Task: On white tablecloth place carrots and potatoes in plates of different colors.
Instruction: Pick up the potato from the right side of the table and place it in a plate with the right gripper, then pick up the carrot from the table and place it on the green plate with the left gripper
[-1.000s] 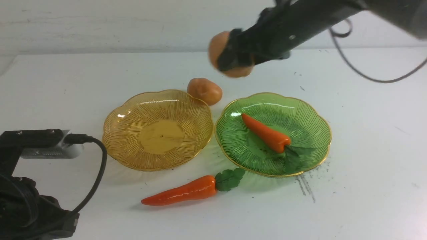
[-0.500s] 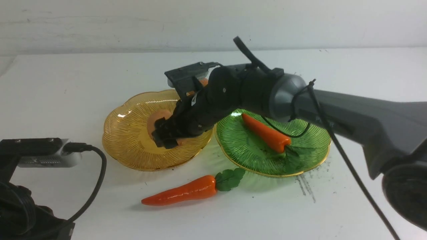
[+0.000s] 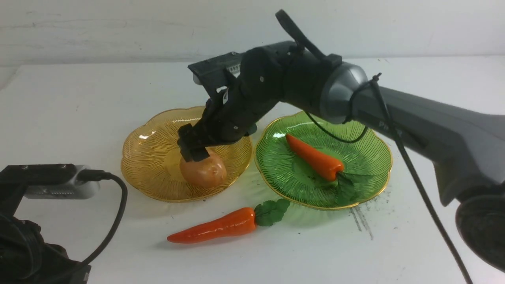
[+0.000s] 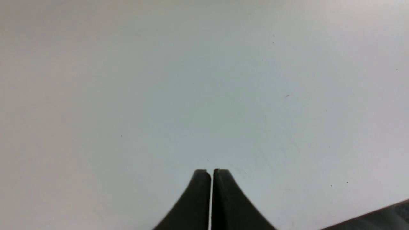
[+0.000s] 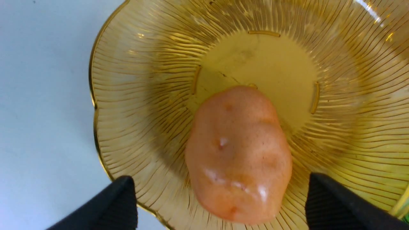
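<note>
Front view showed the right gripper (image 3: 194, 152) hanging low over the amber plate (image 3: 146, 173), which sat near the middle of the white tablecloth (image 3: 79, 98), a little toward its left edge. One potato (image 3: 203, 172) lay inside that plate, on the side of the well nearer the front edge of the cloth. In the right wrist view the black fingers (image 5: 105, 207) stood wide apart on either side of the potato, with plate showing between each of them and it. The tool was therefore open and held nothing, and the potato rested on the plate by itself.

The green plate (image 3: 371, 165) sat just beside the amber one, toward the right edge. One carrot (image 3: 315, 157) lay across its well, leafy top pointing to the front right. A loose carrot (image 3: 215, 228) lay on the bare cloth near the front edge, just in front of the gap between the two plates, its leaves close to the green plate's rim. The left gripper (image 4: 211, 172) was pressed shut and empty over bare cloth at the front left corner.

By my reckoning the job stood about half done, with one potato in amber and one carrot in green. The loose carrot had yet to go into the green plate. A second potato showed in no view; the right arm covered the cloth behind the amber plate, so it may have lain there.
</note>
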You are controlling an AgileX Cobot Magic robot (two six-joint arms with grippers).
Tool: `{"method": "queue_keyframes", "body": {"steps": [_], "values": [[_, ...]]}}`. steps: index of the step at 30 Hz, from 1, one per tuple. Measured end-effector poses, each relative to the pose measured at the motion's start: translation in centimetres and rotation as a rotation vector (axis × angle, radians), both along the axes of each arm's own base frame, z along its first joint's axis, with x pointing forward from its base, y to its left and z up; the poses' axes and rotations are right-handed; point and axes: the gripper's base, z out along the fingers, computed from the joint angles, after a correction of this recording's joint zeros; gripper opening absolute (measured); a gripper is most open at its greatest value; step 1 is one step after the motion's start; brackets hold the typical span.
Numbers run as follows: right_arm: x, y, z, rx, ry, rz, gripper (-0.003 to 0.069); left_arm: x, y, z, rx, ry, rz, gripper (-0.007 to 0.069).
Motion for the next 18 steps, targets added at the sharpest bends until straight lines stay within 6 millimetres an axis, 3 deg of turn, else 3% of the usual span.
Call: {"method": "queue_keyframes", "body": {"steps": [5,7,10,11,13,16,18], "values": [[-0.5,-0.7,3.3,-0.101,-0.019,0.083,0.058,-0.1,0.0,0.0,-0.003,0.007,-0.006,-0.0003],[-1.0,-1.3,5.7,-0.097,-0.056,0.093,0.0434,-0.2,-0.1,0.0,-0.005,0.016,-0.011,-0.0003],[-2.1,-1.9,7.3,-0.069,-0.048,0.102,0.0211,-0.3,-0.1,0.0,-0.004,0.018,-0.017,-0.0003],[-2.3,-2.0,7.4,-0.067,-0.047,0.104,0.0176,-0.3,-0.1,0.0,-0.003,0.018,-0.017,-0.0003],[-3.1,-2.6,7.3,-0.094,-0.04,0.156,0.0041,-0.6,-0.1,0.3,-0.001,0.002,-0.028,-0.0003],[-3.6,-2.9,6.1,-0.15,-0.044,0.252,0.0003,-1.0,-0.1,0.6,-0.001,-0.024,-0.032,-0.0003],[-4.3,-2.9,3.2,-0.234,-0.019,0.386,-0.001,-1.6,-0.1,1.1,-0.001,-0.057,-0.033,-0.0003]]}}
